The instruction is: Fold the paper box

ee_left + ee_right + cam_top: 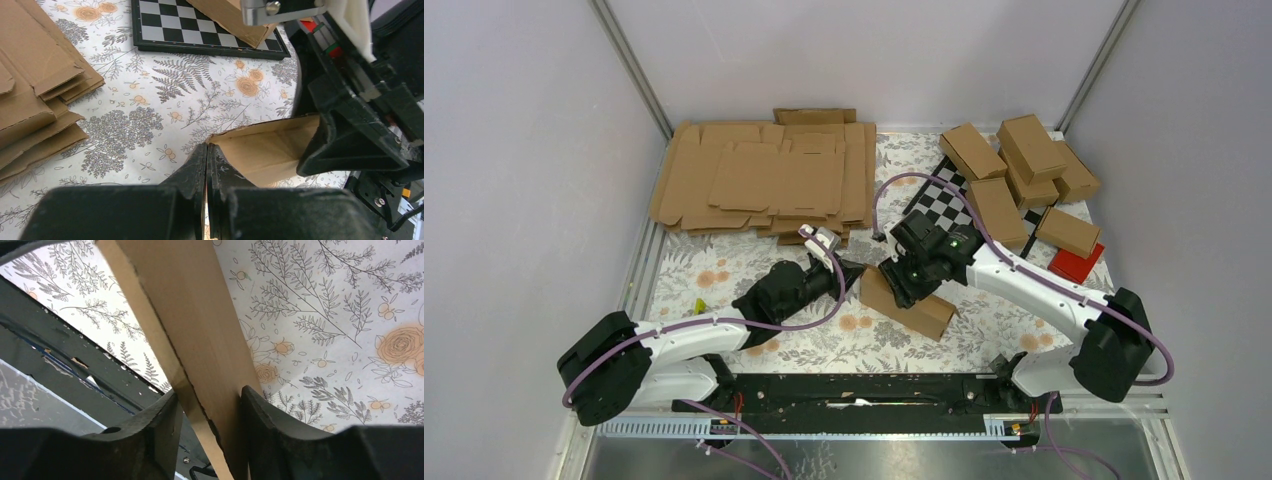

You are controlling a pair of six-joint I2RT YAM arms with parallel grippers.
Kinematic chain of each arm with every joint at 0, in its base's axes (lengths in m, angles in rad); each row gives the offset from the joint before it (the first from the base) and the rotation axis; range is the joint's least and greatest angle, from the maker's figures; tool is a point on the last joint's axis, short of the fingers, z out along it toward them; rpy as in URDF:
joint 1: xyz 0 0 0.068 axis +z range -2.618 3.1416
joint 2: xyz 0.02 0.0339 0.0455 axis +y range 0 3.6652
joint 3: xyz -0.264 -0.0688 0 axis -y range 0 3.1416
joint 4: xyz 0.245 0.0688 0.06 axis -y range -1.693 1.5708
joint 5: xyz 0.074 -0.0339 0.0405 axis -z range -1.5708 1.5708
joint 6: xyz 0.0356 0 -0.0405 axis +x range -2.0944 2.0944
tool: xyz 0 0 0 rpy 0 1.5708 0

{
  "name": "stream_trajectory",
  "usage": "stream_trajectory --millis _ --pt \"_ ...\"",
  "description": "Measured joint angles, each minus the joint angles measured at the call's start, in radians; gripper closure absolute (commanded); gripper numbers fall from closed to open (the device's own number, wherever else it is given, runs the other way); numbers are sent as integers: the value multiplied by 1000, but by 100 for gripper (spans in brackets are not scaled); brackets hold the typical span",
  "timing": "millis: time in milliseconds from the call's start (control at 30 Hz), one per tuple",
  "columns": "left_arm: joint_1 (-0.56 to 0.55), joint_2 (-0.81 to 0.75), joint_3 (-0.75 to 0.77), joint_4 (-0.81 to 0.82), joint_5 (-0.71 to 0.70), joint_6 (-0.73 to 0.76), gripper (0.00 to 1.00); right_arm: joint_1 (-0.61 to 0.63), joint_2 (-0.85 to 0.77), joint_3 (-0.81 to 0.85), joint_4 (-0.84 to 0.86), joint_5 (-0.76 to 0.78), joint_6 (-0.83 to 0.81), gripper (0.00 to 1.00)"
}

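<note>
Your right hand is clamped on the paper box. 1 finger presses each long side, with the jaws held part-way apart by the carton.

The box is held up mid-surface above the floral cover, slanted, just ahead of both wrists.

Your left hand is fully closed, its 2 tips together and touching the box's open left end. The left wrist view shows that end gaping, with the inside visible. You can't tell there whether a flap is nipped between the tips.

Obstructions:
- The right hand's body covers the box's left half from above.
- It also fills the right side of the left wrist view.
- The 2 hands sit just beside each other at that end.

Around:
- A pile of flat blanks lies back left, well apart from the box.
- A checkerboard sits right behind the right hand.
- A group of folded cartons stands back right, some of them on the board.
- A red block lies just beside the nearest carton.
- The right arm's purple cable arcs over the board's edge.
</note>
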Motion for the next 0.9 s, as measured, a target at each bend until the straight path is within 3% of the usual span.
stream_trajectory --millis 333,467,667,900 --pt "-5 4 7 -10 -24 -3 100 11 4 0 5 -9 -7 56" --pt "-11 27 7 23 -40 -9 100 11 4 0 8 -8 -4 48" --pt "-24 41 42 -13 -45 -32 100 10 6 0 9 -3 3 44" --pt "-42 41 64 -57 -51 -61 100 10 6 0 15 -3 9 48"
